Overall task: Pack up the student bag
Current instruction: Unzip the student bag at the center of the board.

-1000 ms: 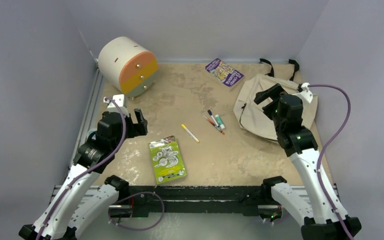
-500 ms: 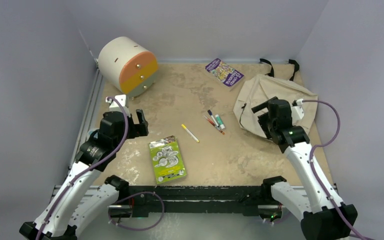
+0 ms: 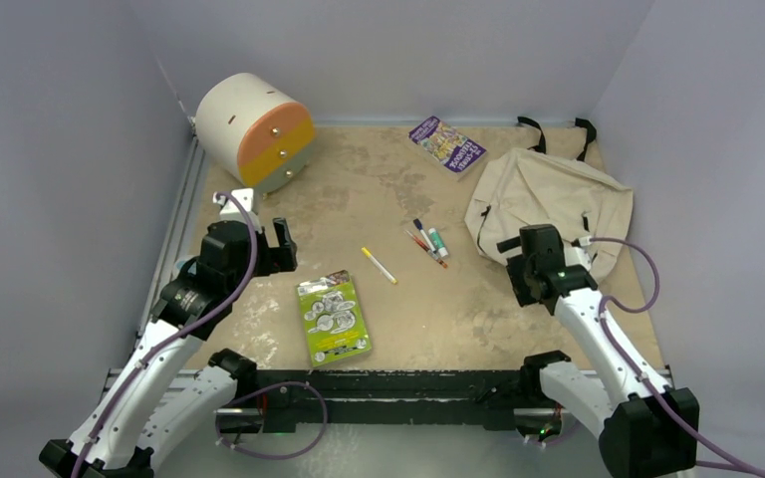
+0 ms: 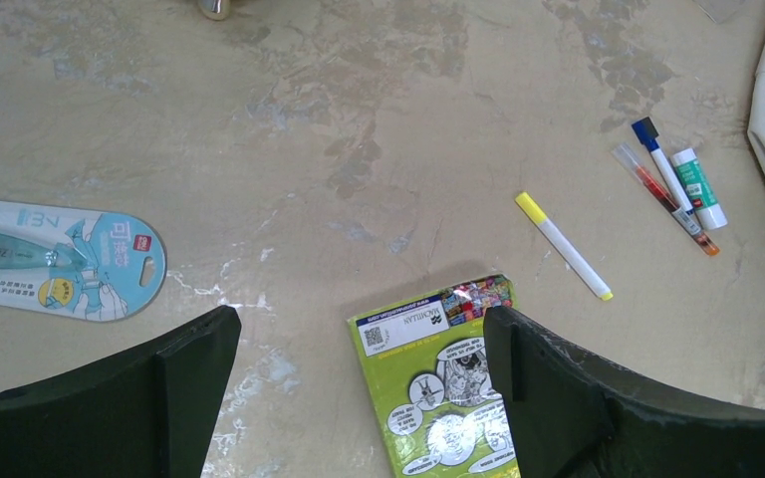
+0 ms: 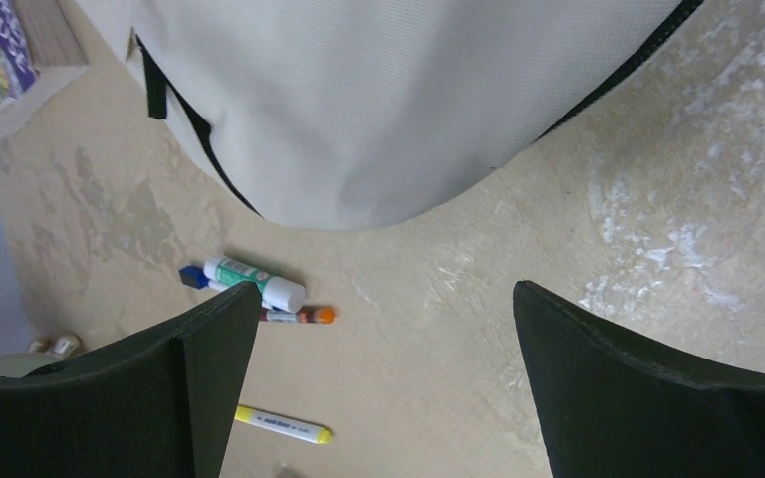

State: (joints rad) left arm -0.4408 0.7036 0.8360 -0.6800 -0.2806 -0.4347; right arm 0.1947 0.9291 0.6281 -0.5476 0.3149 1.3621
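Two tools stand with jaws spread wide, and neither holds anything. The left tool [image 4: 359,334] hangs above the far edge of a lime-green illustrated booklet [image 4: 448,398]. The right tool [image 5: 383,309] hangs over bare desk [image 5: 657,249], just beside the near edge of the large beige fabric student bag [image 3: 548,194]. The bag lies slumped on the desk's far right side. A yellow-capped white marker [image 3: 379,265] lies between booklet and bag, touching neither.

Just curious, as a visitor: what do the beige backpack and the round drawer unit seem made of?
The student bag looks like matte woven cloth, canvas-like: fine weave up close, soft folds. The round drawer unit looks rigid and smooth, perhaps painted wood or plastic; its cream shell shows no grain.
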